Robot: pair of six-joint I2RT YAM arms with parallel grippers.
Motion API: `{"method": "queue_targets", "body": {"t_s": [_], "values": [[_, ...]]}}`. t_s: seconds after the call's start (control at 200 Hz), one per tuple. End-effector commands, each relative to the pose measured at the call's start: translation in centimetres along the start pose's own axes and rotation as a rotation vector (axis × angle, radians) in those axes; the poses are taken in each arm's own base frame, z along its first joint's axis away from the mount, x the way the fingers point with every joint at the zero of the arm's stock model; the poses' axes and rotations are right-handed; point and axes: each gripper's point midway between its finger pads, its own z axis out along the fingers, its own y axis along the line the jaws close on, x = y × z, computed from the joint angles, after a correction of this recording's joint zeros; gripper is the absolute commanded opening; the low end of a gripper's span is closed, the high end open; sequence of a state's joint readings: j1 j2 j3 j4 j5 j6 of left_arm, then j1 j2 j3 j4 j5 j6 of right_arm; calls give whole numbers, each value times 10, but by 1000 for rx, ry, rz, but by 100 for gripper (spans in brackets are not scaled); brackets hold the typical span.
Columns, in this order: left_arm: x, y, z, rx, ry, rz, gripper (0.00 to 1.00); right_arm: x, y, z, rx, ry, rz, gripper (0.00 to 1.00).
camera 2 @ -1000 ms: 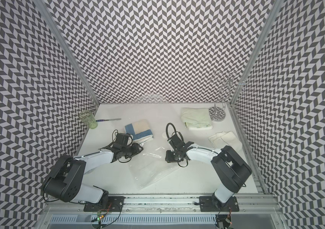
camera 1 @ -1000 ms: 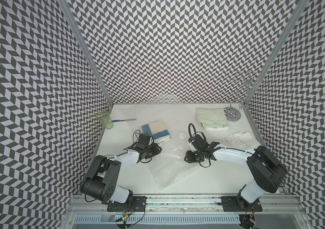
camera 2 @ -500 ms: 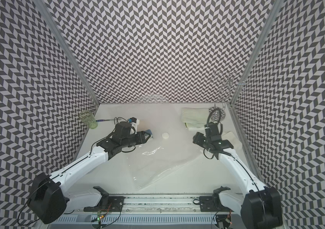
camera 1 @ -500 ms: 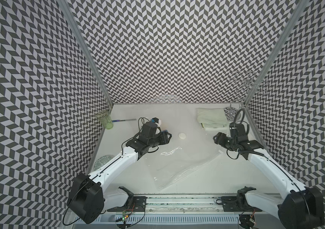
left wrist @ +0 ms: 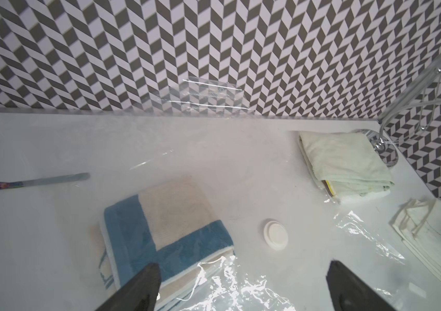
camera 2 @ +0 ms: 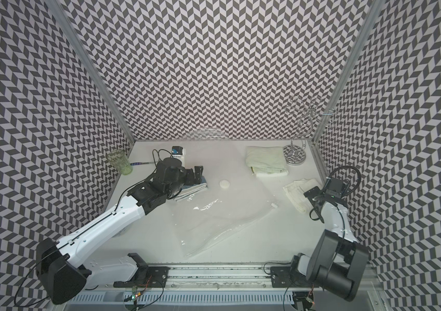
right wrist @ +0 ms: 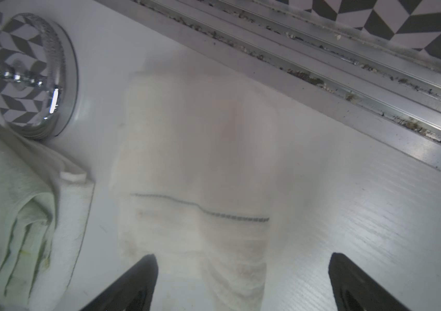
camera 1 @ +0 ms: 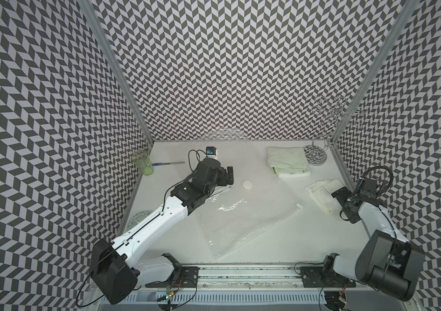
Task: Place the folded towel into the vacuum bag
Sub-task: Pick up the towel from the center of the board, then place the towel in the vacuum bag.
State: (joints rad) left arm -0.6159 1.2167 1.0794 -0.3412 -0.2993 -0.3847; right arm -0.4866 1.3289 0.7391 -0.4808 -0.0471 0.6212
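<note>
In both top views the arms have swung apart. A second ago the left gripper (camera 1: 228, 176) and right gripper (camera 1: 341, 200) sat close together at mid-bench over the vacuum bag (camera 1: 240, 223), their fingers half closed. Now the left one hangs toward the back-left, above the blue-and-beige towel (camera 2: 195, 189). The right one hangs by the right edge, above the white towel (camera 1: 320, 194). The bag has been let go. It lies flat and glossy across the middle of the bench (camera 1: 294, 242), and its zip strip (camera 1: 262, 231) runs slantwise from the front edge toward the right. Its round white valve (camera 1: 247, 184) faces up. As I judge it, nothing holds the mouth open, and the work has turned from the bag to fetching a towel.

In the left wrist view the fingers (left wrist: 144, 282) stand wide with nothing between them. The blue-and-beige towel (left wrist: 165, 223) lies just ahead. Crinkled bag film (left wrist: 240, 290) overlaps its nearest edge, but I cannot tell whether the towel sits under the film or inside it. A pale green towel (left wrist: 346, 164) rests near the back-right corner.

In the right wrist view the fingers (right wrist: 138, 280) are also wide and empty. The white towel (right wrist: 195, 175) lies folded on bare bench below them, outside the bag.
</note>
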Motion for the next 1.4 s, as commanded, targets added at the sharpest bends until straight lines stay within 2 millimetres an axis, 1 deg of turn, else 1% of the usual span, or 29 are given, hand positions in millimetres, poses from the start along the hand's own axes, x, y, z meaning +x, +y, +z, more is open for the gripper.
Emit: {"method": "queue_targets", "body": {"t_s": [0.0, 0.115, 0.22, 0.315, 0.341, 0.381, 0.446, 0.486, 0.571, 0.661, 0.726, 0.846, 0.906, 0.931, 0.962, 0.967, 1.047, 1.102, 1.107, 1.117, 1.167, 1.172, 1.177, 1.207, 1.237, 1.267, 1.302, 1.362, 1.397], "values": [[-17, -4, -7, 66, -53, -3, 97, -12, 20, 15, -93, 7, 23, 96], [-9, -22, -6, 172, -19, -13, 91, -2, 23, 36, -149, 28, 79, 89], [-1, -32, -8, 243, 1, -33, 88, -4, 28, 43, -179, 20, 89, 83], [3, -36, -10, 275, 6, -33, 85, -3, 25, 52, -162, 32, 93, 77], [3, -37, -10, 277, 5, -33, 84, -2, 24, 54, -157, 37, 93, 74], [2, -35, -11, 275, 6, -61, 82, -2, 24, 55, -155, 41, 91, 65], [-2, -34, -13, 285, 1, -83, 77, -2, 26, 54, -164, 38, 87, 47], [-3, -32, -12, 295, 6, -93, 73, -2, 28, 51, -177, 34, 82, 38], [-9, -30, -15, 319, 14, -109, 70, -9, 39, 35, -211, -1, 56, 24], [-14, -31, -18, 343, 22, -109, 70, -14, 54, 10, -228, -48, -2, 17], [-16, -34, -21, 362, 33, -108, 70, -15, 69, -12, -239, -95, -65, 12], [-21, -34, -26, 379, 36, -120, 70, -3, 108, -62, -276, -171, -208, 5], [-23, -33, -29, 378, 32, -126, 70, 7, 138, -96, -329, -203, -295, 3], [-24, -32, -30, 379, 30, -127, 70, 13, 151, -109, -352, -209, -336, 2], [-25, -31, -30, 375, 29, -131, 70, 27, 169, -126, -383, -203, -399, 2], [-25, -30, -30, 374, 30, -131, 70, 32, 167, -124, -374, -189, -412, 2], [-29, -25, -31, 360, 26, -138, 70, 82, 212, -160, -493, -111, -582, 1], [-31, -19, -32, 347, 22, -148, 70, 140, 243, -186, -631, 12, -731, 1], [-31, -18, -32, 345, 22, -148, 70, 143, 245, -187, -638, 18, -738, 1], [-32, -17, -32, 343, 21, -150, 70, 157, 249, -191, -665, 54, -768, 1], [-34, -11, -32, 325, 20, -160, 70, 209, 264, -215, -788, 193, -865, 1], [-34, -10, -32, 322, 20, -161, 70, 217, 267, -219, -812, 217, -879, 1], [-34, -9, -32, 321, 19, -162, 70, 217, 267, -219, -812, 217, -879, 1], [-36, -5, -32, 309, 17, -167, 70, 249, 271, -235, -895, 307, -936, 1], [-37, -1, -33, 300, 15, -173, 70, 272, 271, -246, -955, 392, -964, 1], [-39, 3, -34, 290, 10, -180, 69, 290, 270, -256, -1013, 471, -977, 1], [-40, 6, -35, 287, 8, -183, 69, 303, 267, -260, -1071, 536, -987, 1], [-38, 8, -35, 287, 12, -185, 69, 315, 255, -243, -1073, 587, -991, 2], [-35, 7, -33, 293, 20, -188, 69, 320, 245, -223, -1042, 597, -1004, 4]]}}
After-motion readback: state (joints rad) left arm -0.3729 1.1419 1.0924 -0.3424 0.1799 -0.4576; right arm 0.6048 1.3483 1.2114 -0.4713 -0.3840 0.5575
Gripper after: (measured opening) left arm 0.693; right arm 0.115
